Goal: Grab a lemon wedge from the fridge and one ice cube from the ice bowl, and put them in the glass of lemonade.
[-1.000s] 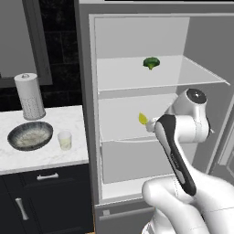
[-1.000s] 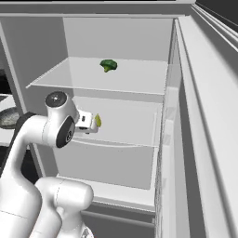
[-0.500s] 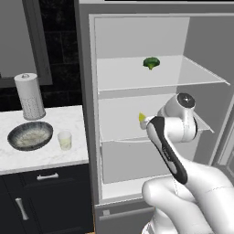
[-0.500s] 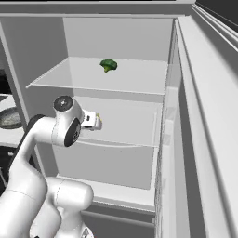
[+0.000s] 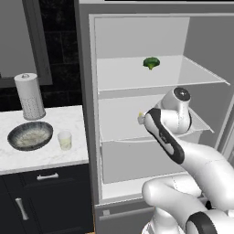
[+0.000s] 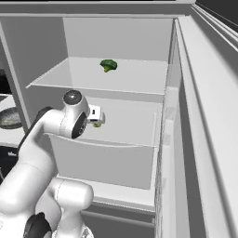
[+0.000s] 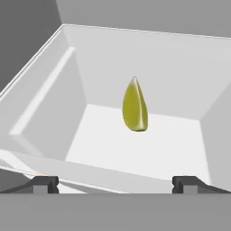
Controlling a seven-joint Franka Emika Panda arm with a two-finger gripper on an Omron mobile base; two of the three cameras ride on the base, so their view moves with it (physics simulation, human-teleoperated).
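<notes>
Reaching into the open fridge (image 5: 87, 114), the white arm holds its gripper (image 7: 115, 182) level with the middle shelf (image 6: 135, 128), fingers spread wide and holding nothing. From the hand's own camera the two dark fingertips (image 7: 43, 184) stand far apart at the bottom, and the lemon wedge (image 7: 135, 106) sits straight ahead between them, upright on the shelf floor, pointed tip up, toward the back of the shelf and clear of both side walls. From the right side the wedge (image 6: 96, 123) is mostly hidden by the hand, its lower end showing just below it, so close I cannot tell whether anything touches it. A broccoli floret (image 5: 151, 62) lies on the shelf above, near its middle. Out on the counter (image 5: 45, 157), the ice bowl (image 5: 30, 135) sits near the left edge with the glass of lemonade (image 5: 65, 140) just beside it on the right, and a tall white dotted cylinder (image 5: 29, 96) stands behind them against the wall. I judge this the first step, the fetching of the wedge, with the grasp not yet made; the next move calls for easing forward until the fingers flank the wedge, then closing gently, since so small and tall a piece could tip or slip. No brand, label or writing can be read anywhere.
</notes>
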